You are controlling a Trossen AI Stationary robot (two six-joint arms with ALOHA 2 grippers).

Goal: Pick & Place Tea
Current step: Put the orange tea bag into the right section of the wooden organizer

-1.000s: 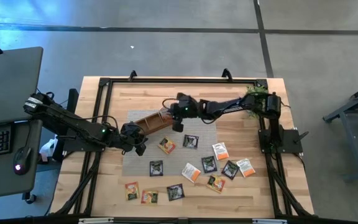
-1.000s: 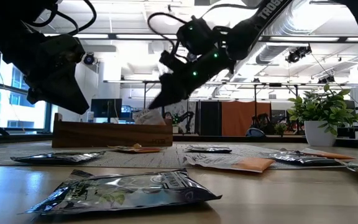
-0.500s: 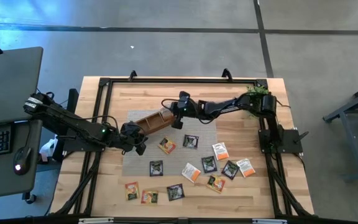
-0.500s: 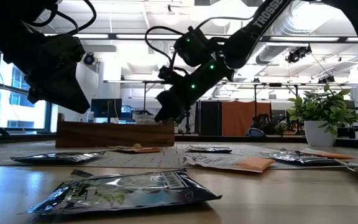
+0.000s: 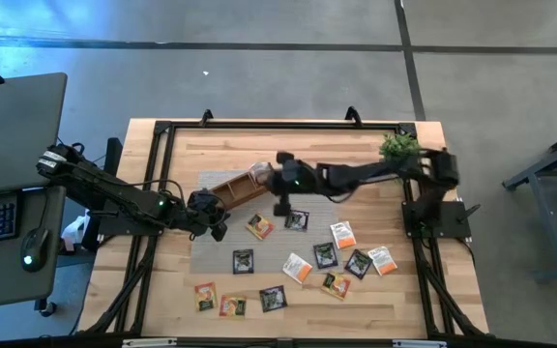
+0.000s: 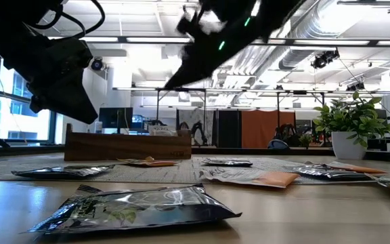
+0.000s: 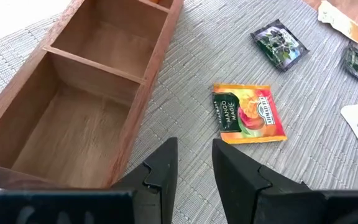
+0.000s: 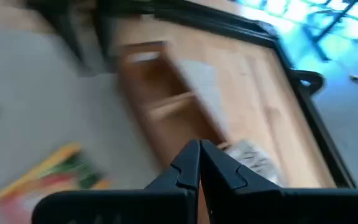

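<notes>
The right gripper point(image 5: 281, 206) hangs over the grey woven mat point(image 5: 309, 201), just off the near end of the wooden tray point(image 5: 237, 187), its fingers point(image 8: 199, 163) pressed together with nothing between them. A pale sachet point(image 5: 259, 172) lies in the tray's end compartment nearest that gripper; in the blurred right wrist view it shows as a whitish packet point(image 8: 248, 155) — probably the same one.

The left gripper point(image 5: 218, 222) waits at the tray's other end, above the mat's edge. Its fingers point(image 7: 160, 167) stand a narrow gap apart and hold nothing. Past them the left wrist view shows two empty tray compartments point(image 7: 67, 134) and, on the mat, a yellow-red sachet point(image 7: 247, 114) with a dark green label reading "MANGO MAGIC"; the smaller line above it is too fine to read. A dark sachet point(image 7: 278, 45) lies farther along the mat.

The rest of the tea is spread flat over the mat and the bare table point(image 5: 453, 290) — dark ones, white-and-orange ones, yellow-red ones — with a cluster near the right arm's base point(image 5: 356, 259) and a row at the front edge point(image 5: 232, 304). A potted plant point(image 5: 399, 147) stands at the table's far right corner.
</notes>
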